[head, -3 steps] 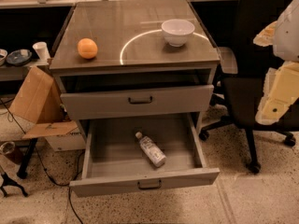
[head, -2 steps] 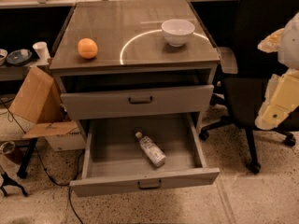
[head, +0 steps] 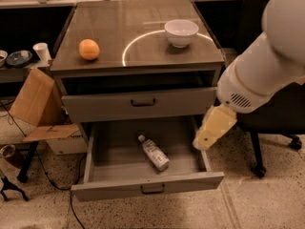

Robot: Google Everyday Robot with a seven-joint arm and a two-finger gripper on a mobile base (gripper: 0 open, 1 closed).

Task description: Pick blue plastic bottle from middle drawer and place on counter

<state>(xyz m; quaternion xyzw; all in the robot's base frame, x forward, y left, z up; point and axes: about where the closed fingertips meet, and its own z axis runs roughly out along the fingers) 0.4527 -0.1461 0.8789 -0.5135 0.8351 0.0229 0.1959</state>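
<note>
Clear plastic bottle (head: 154, 152) flat in grey metal drawer (head: 143, 187); cream hand (head: 209, 130) beside, grip unclear

bottle (head: 153, 152): clear-whitish, white cap, pale printed label
lower drawer (head: 114, 191): plain grey inside and out, small dark handle
table (head: 128, 27): glossy grey-brown top, thin white arc
bowl (head: 181, 31): white
fruit (head: 89, 49): orange
gripper (head: 202, 140): pale cream-yellow, right of the frame's centre, above the lower drawer's right edge
arm (head: 267, 66): white
cardboard (head: 33, 99): brown
cup (head: 42, 51): white
floor (head: 267, 199): beige, dark-speckled
</note>
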